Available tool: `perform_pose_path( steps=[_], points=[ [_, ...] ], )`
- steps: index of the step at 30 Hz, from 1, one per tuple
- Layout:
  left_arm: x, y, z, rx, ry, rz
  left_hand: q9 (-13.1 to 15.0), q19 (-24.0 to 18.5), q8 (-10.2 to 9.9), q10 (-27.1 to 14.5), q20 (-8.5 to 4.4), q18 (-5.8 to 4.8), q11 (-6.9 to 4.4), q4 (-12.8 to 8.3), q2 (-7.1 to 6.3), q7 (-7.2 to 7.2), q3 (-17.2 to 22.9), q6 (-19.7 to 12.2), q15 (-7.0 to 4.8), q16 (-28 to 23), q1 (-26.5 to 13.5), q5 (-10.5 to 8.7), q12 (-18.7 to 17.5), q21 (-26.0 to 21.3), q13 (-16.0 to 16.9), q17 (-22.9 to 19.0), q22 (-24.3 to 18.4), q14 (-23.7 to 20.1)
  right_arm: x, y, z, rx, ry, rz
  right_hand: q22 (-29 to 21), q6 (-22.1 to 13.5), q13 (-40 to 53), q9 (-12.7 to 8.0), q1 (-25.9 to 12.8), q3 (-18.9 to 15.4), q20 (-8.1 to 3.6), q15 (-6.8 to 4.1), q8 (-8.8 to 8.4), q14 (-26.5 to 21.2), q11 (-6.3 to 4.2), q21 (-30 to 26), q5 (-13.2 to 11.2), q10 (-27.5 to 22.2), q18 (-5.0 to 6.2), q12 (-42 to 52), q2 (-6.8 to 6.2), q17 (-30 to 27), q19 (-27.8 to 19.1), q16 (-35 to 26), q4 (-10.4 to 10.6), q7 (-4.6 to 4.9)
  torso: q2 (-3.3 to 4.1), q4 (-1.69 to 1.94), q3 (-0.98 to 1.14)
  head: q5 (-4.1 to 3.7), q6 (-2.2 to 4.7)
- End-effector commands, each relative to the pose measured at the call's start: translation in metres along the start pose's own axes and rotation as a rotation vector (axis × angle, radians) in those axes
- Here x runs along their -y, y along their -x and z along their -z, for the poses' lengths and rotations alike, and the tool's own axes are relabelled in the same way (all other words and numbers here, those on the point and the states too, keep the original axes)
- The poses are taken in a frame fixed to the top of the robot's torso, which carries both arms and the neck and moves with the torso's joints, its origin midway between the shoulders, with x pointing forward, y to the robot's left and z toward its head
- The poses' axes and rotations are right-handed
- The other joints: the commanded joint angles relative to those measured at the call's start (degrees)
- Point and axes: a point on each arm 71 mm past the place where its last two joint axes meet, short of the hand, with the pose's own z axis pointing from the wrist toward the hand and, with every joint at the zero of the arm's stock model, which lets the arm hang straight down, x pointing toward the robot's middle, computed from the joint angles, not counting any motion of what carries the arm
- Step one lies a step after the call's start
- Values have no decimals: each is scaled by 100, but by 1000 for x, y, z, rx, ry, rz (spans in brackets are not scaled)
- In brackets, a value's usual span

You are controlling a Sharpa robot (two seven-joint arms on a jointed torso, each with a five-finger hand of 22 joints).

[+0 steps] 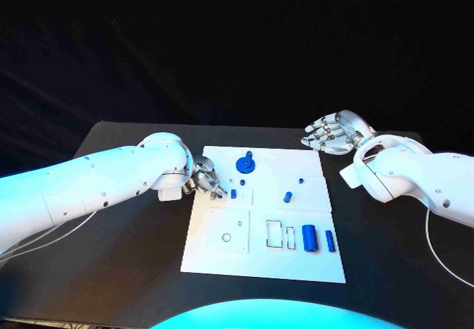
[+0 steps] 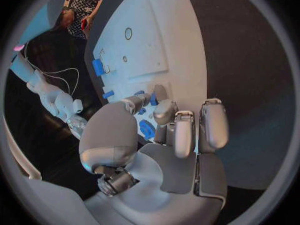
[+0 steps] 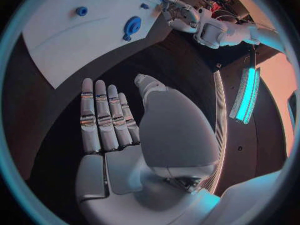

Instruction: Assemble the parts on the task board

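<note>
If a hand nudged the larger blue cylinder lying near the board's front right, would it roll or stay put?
The larger blue cylinder lies on its side on the flat task board, so it would probably roll sideways. Its smooth, rounded surface looks slippery to pinch. It seems small, rigid, and likely light.

We see our left hand (image 2: 165,135) over the white task board (image 2: 169,50), fingertips (image 2: 160,92) at a small blue part (image 2: 152,99); a blue round part (image 2: 147,129) lies beyond and to the right of the fingers.

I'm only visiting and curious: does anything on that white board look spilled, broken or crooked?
Nothing stands out. The task board lies flat on the table, and the blue parts, such as the cylinder and the round piece, sit tidily on it. No visible damage.
</note>
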Motion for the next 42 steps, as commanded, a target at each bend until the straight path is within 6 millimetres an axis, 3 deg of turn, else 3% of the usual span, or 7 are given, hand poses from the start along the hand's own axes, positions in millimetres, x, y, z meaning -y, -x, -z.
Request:
perform_pose_path(
  steps=[1, 22, 24, 28, 37, 42],
  points=[
    [1, -1, -1, -6, 3, -4, -6, 47, -39, 57, 3, -100, -6, 46, -10, 6, -92, 43, -53, 38, -43, -30, 34, 30, 13, 1508, 7, 595, -1, -1, 0, -13, 14, 5, -7, 57, -6, -5, -17, 26, 15, -3, -20, 57, -2, 4, 25, 50, 34, -37, -32, -7, -22, -28, 6, 205, 3, -5, 3, 0, 3],
    [1, 0, -1, 10, 1, 9, -8, 63, -45, 66, -3, -104, -12, 225, -41, 0, -370, 52, -60, 38, 12, -48, 37, 38, 34, 1508, 28, 595, -1, -1, 1, -14, 13, 5, -7, 57, -6, -5, -17, 26, 15, -3, -20, 57, -2, 4, 25, 50, 34, -37, -32, -7, -22, -28, 6, 205, 0, 2, 4, -13, 5],
    [1, 1, -1, 19, -1, 15, -8, 61, -48, 65, -5, -103, -13, 293, -75, -1, -477, 51, -61, 38, 26, -93, 34, 35, 36, 1508, 24, 595, -1, -1, 1, -15, 13, 5, -7, 57, -6, -5, -17, 26, 15, -3, -20, 57, -2, 4, 25, 50, 34, -37, -32, -7, -22, -28, 6, 205, 2, 1, -2, -14, 8],
    [1, 3, 1, 48, -9, 38, -12, 61, -58, 59, -8, -101, -15, 374, -94, -3, -724, 47, -64, 38, 22, -415, 18, 31, 29, 1508, 24, 595, -1, -1, 0, -15, 13, 5, -7, 57, -6, -5, -17, 26, 15, -3, -20, 57, -2, 4, 25, 50, 34, -37, -32, -7, -22, -28, 6, 205, 3, -2, -9, -17, 19],
    [0, 14, 10, 114, -43, 142, -16, 24, -78, -11, -6, -88, -4, 379, -127, 11, -877, -1, -62, 38, -33, -474, -90, -1, -104, 1508, -31, 595, -1, -1, 0, -15, 13, 5, -7, 57, -6, -5, -17, 26, 15, -3, -20, 57, -2, 4, 25, 50, 34, -37, -32, -7, -22, -28, 6, 205, -4, 2, -3, -23, 30],
    [-1, 23, 17, 175, -70, 222, -11, -120, -99, -184, 6, -42, 25, 374, -153, 46, -1004, -109, -44, -43, -26, -468, -327, -123, -402, 1347, -232, 547, 0, -2, 0, -16, 13, 5, -7, 57, -6, -5, -17, 26, 15, -3, -20, 57, -2, 4, 25, 50, 34, -37, -32, -7, -22, -28, 6, 205, -1, -2, -4, -33, 52]
  ],
)
